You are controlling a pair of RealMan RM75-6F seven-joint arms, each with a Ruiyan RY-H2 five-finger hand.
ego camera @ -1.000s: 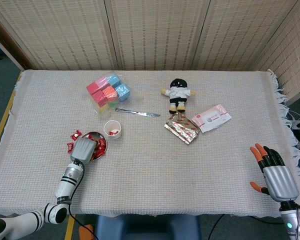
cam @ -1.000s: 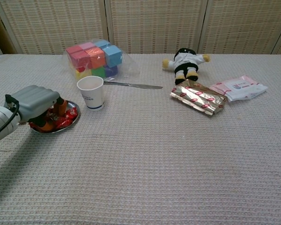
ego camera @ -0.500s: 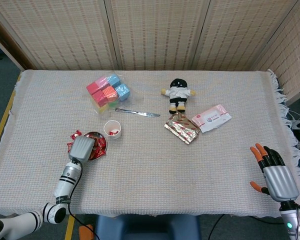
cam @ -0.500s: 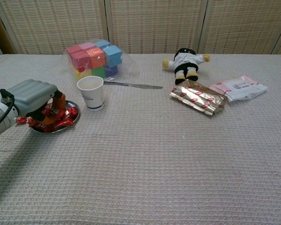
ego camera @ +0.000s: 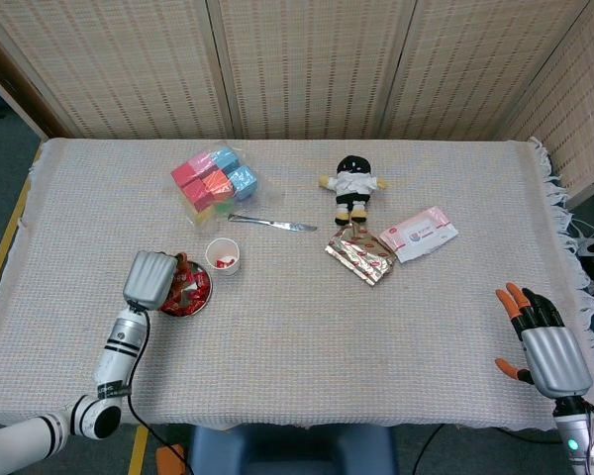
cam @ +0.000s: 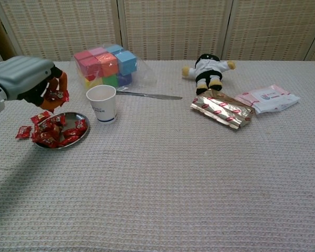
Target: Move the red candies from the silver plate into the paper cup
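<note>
The left hand [cam: 29, 79] hangs above the silver plate [cam: 80, 137], its fingers curled around a red candy [cam: 58, 95]. More candies [cam: 56, 131] lie heaped on the plate, and one [cam: 23, 132] sits on the cloth just beside its left rim. The paper cup [cam: 102, 103] stands upright just right of the plate; the head view shows what looks like a red candy inside it, though small. The right hand [ego camera: 546, 346] hovers at the table's near right edge, fingers spread, holding nothing.
</note>
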